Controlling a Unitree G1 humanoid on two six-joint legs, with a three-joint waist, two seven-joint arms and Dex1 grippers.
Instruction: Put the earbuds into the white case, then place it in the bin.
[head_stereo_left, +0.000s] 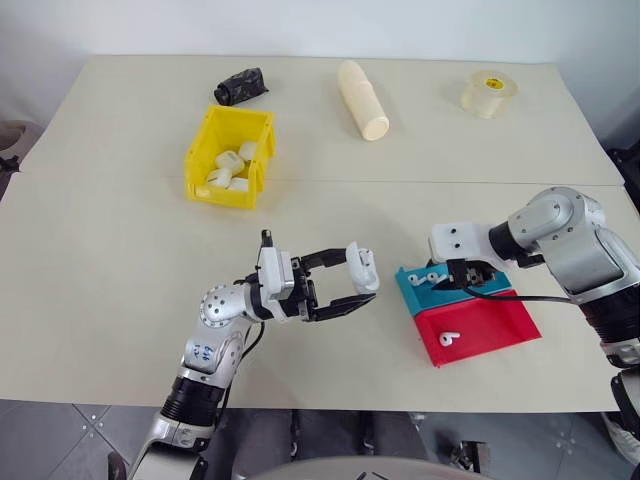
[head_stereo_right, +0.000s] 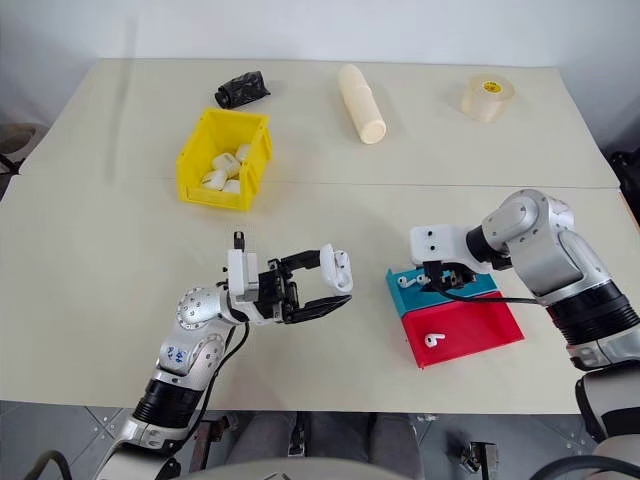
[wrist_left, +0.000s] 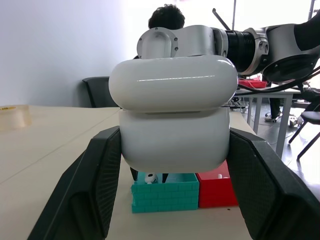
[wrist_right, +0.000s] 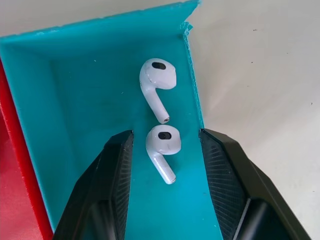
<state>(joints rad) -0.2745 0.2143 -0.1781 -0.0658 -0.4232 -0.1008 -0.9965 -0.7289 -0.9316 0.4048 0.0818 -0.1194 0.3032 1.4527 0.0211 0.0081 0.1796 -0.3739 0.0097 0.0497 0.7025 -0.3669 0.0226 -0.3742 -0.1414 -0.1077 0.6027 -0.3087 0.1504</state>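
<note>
Upper left of the head view: the bin (head_stereo_left: 230, 157) sits on the surface (head_stereo_left: 120, 250) w/ several small white cases piled inside, well apart from both arms. Lower centre: left hand (head_stereo_left: 352, 285) is clamped on the white case (head_stereo_left: 362, 267), held off the surface, lid facing toward the trays at right. In the left wrist view the lid is the upper part, swung open above the body.

Right of centre: the blue tray (head_stereo_left: 418, 290) holds two earbuds (wrist_right: 157, 87); the red tray (head_stereo_left: 490, 330) touching it holds one more earbud (head_stereo_left: 449, 338). The right hand (head_stereo_left: 462, 275) points down into the blue tray, fingers (wrist_right: 107, 185) apart and straddling the nearer earbud (wrist_right: 163, 150), not yet pinching it as far as the wrist view shows. That bud lies directly betw. the fingers, head toward the far tray wall, stalk running back toward the wrist, so roughly along the fingers, not across them. Right arm is clearly the nearer one; closing on the bud looks like the next move.
</note>
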